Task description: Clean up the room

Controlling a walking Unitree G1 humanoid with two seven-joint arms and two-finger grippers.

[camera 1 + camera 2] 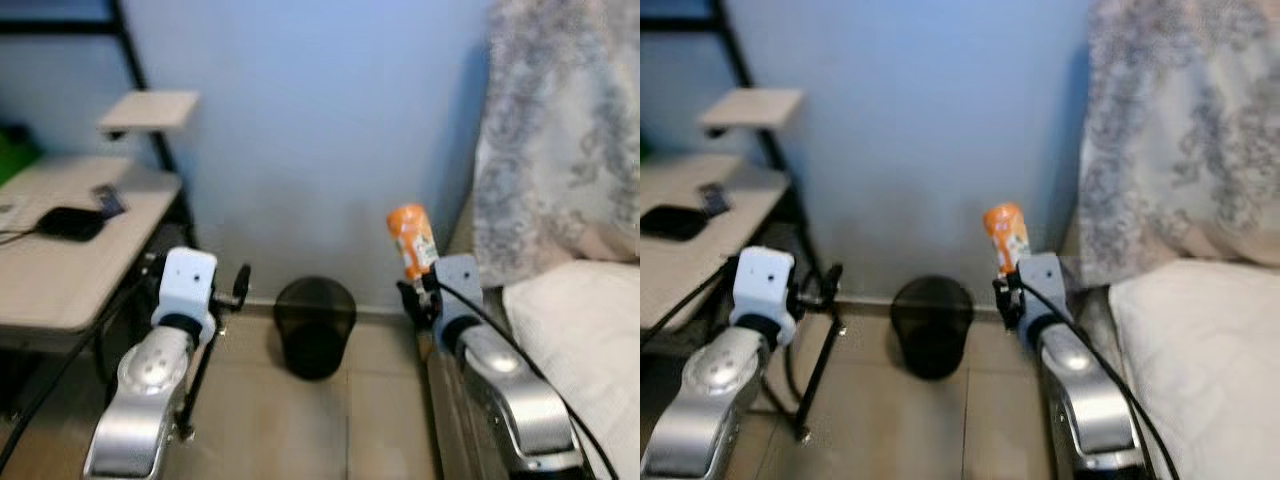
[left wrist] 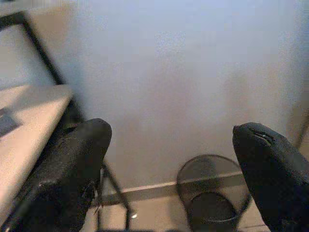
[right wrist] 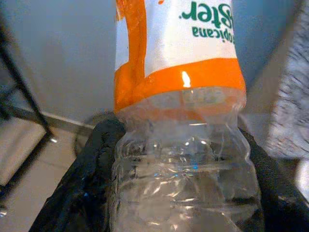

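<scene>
My right gripper (image 1: 418, 292) is shut on an empty clear plastic bottle (image 1: 411, 240) with an orange and white label, held upside down above the floor, to the right of a black mesh wastebasket (image 1: 314, 325). Up close in the right wrist view, the bottle (image 3: 181, 121) sits between the two black fingers (image 3: 82, 193). The wastebasket (image 2: 211, 195) stands on the tiled floor against the blue wall. My left gripper (image 1: 240, 285) is open, raised to the left of the wastebasket with nothing between its fingers (image 2: 72, 169).
A light wooden desk (image 1: 70, 260) with black metal legs stands at the left, carrying a black case (image 1: 68, 222) and a phone (image 1: 108, 200). A bed with a white pillow (image 1: 585, 340) and a patterned blanket (image 1: 560, 140) lies at the right.
</scene>
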